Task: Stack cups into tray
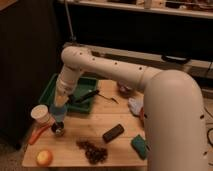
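Observation:
My gripper (60,103) hangs at the left of the wooden table, just in front of the dark green tray (51,86), and is shut on the light blue cup (57,113). The blue cup is held right above the shiny steel cup (59,130), which stands on the table; I cannot tell whether they touch. The white cup (40,114) stands upright just to the left of both. A black utensil (86,96) lies in the tray.
An orange carrot (37,134) and an apple (44,157) lie near the front left corner. Dark grapes (93,150), a dark bar (113,133) and a green sponge (139,145) sit toward the front. My arm (150,95) covers the table's right side.

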